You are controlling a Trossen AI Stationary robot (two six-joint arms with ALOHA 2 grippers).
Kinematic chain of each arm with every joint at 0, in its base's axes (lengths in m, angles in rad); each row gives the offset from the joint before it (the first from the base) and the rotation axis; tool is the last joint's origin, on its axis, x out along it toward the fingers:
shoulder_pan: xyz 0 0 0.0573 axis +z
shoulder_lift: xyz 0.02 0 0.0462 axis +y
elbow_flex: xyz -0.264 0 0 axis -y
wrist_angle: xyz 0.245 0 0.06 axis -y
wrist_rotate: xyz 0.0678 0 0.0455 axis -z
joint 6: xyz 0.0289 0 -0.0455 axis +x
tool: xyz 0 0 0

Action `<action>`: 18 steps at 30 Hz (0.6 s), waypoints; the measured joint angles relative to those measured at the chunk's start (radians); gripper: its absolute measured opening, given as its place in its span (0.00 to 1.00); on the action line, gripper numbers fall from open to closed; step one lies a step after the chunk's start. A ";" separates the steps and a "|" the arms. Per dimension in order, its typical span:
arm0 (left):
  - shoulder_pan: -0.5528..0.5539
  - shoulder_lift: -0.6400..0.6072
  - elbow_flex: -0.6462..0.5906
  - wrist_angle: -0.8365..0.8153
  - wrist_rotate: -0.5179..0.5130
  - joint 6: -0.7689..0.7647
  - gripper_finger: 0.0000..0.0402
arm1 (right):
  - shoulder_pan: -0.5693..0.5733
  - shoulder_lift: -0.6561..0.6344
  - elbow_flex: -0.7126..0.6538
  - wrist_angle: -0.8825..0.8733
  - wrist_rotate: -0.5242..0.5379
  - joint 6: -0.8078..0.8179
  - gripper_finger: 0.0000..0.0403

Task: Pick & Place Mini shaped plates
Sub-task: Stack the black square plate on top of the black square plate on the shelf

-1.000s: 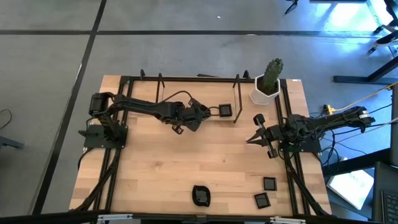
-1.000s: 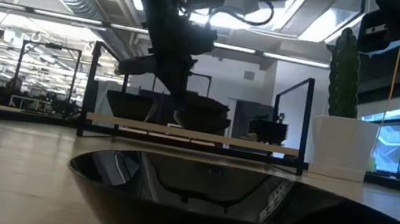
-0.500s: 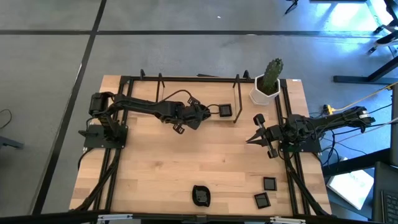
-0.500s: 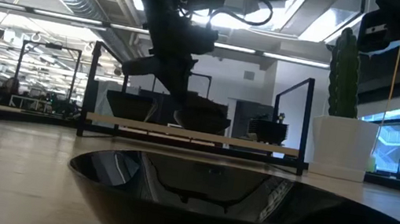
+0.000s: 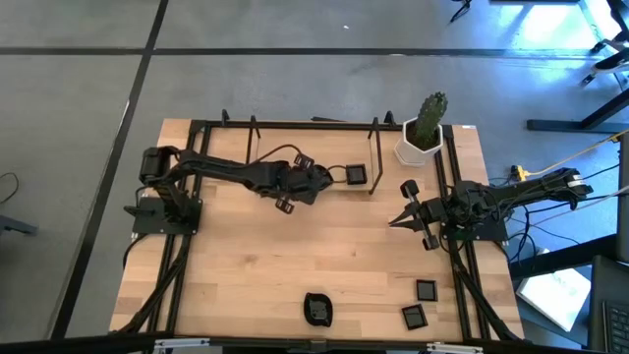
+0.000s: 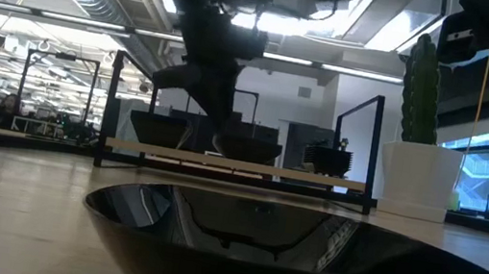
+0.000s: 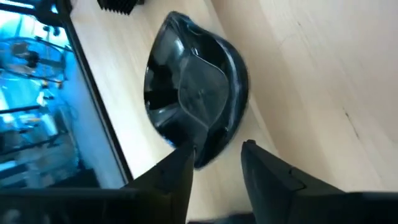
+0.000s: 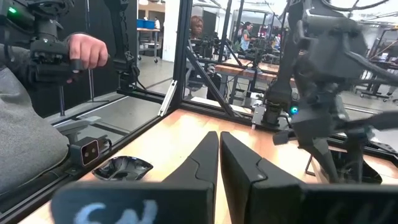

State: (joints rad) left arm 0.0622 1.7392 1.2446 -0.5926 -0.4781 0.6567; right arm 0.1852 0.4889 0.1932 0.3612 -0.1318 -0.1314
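A light wooden table (image 5: 295, 256) inside a black metal frame. The left end effector (image 5: 313, 180) hovers near the far edge, fingers (image 7: 168, 177) parted above a glossy black wavy-edged mini plate (image 7: 196, 112) lying on the raised wooden shelf. The right end effector (image 5: 398, 220) waits at the right side, fingers pressed together, empty. A glossy black rounded plate (image 5: 316, 309) sits at the near edge.

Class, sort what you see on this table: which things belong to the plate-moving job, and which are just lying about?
Part of the job:
- black plates
- left claw
- right claw, waiting

Just lying about:
- cactus pot
- black frame
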 joint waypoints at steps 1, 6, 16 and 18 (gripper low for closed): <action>-0.012 -0.008 0.000 -0.012 -0.016 0.000 0.33 | 0.000 0.000 0.000 0.000 0.000 0.000 0.05; -0.096 -0.083 0.000 -0.034 -0.009 -0.042 0.33 | 0.000 0.000 0.000 -0.012 0.000 0.000 0.05; -0.112 -0.575 -0.101 0.010 0.522 -0.467 0.15 | 0.000 0.000 0.000 -0.022 0.000 -0.001 0.05; -0.111 -0.669 -0.190 0.117 0.531 -0.523 0.12 | 0.000 0.000 0.000 -0.022 0.000 -0.001 0.05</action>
State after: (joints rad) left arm -0.0486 1.0705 1.0543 -0.4754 0.0532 0.1332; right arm 0.1856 0.4889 0.1932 0.3389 -0.1318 -0.1322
